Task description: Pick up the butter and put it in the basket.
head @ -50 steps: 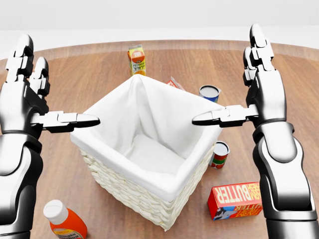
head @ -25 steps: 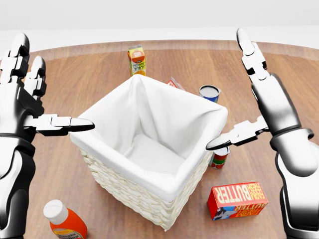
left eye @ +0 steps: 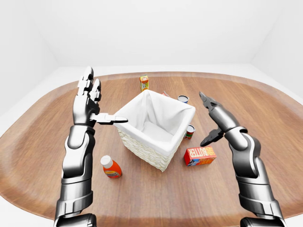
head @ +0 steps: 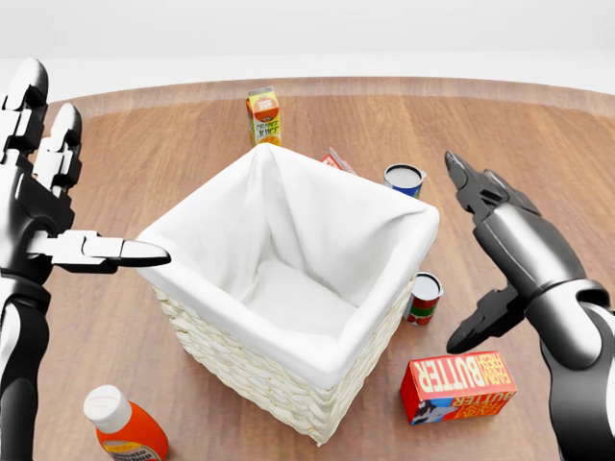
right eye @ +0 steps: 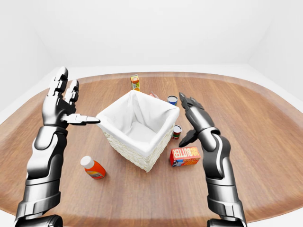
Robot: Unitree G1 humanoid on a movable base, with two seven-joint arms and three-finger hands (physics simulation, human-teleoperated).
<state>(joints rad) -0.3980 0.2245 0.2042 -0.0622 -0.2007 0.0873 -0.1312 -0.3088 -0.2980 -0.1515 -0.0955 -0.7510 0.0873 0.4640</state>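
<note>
A round wooden table [head: 173, 134] fills a plain white room. In the head view, the right hand [head: 495, 254] at the right edge has its fingers spread, empty, above the butter [head: 457, 386] lying on the table at lower right. The left hand [head: 48, 206] at the left edge is spread too. The white-lined basket [head: 288, 288] stands in the centre, just left of the butter.

A bare simulated room: blank white walls [left eye: 156, 28] around one rounded wooden table [left eye: 42, 151].
</note>
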